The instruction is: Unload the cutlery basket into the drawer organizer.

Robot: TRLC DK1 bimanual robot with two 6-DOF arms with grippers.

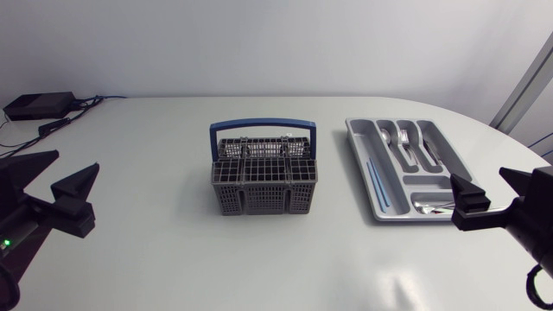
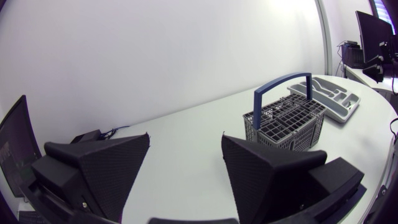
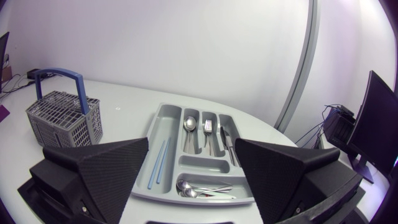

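- I have the basket [image 1: 263, 177] at the middle of the table [image 1: 164, 250]. It stands upright, and its long axis runs from 9 to 3 o'clock in the head view.
- Its blue handle [image 1: 263, 126] arches along the same 9-to-3 line, over the 12 o'clock side of the grid top.
- The organizer [image 1: 356, 142] lies at 3 o'clock from the basket, apart from it. Its long axis runs roughly 12 to 6, with the far end leaning a little toward 11.
- Two blue sticks [image 3: 158, 162] lie lengthwise in the long compartment on the basket side.
- In the narrow slots beside them I see a spoon [image 3: 188, 124], a fork [image 3: 207, 129] and a knife [image 3: 227, 142]. All lie along the tray's long axis, with the spoon's bowl and the fork's tines at the 12 o'clock end.
- Small spoons [image 3: 199, 186] lie crosswise in the compartment at the 6 o'clock end.
- My left gripper [image 1: 59, 177] sits at about 8 o'clock from the basket, well apart from it. Its fingers are spread wide with nothing between them. In the left wrist view [image 2: 186, 140] the basket is ahead and off to one side.
- My right gripper [image 1: 478, 175] sits at about 4 o'clock from the basket, just beside the organizer's 6 o'clock end. Its fingers are spread and grip nothing. In the right wrist view [image 3: 191, 143] the organizer lies straight ahead between the fingertips.
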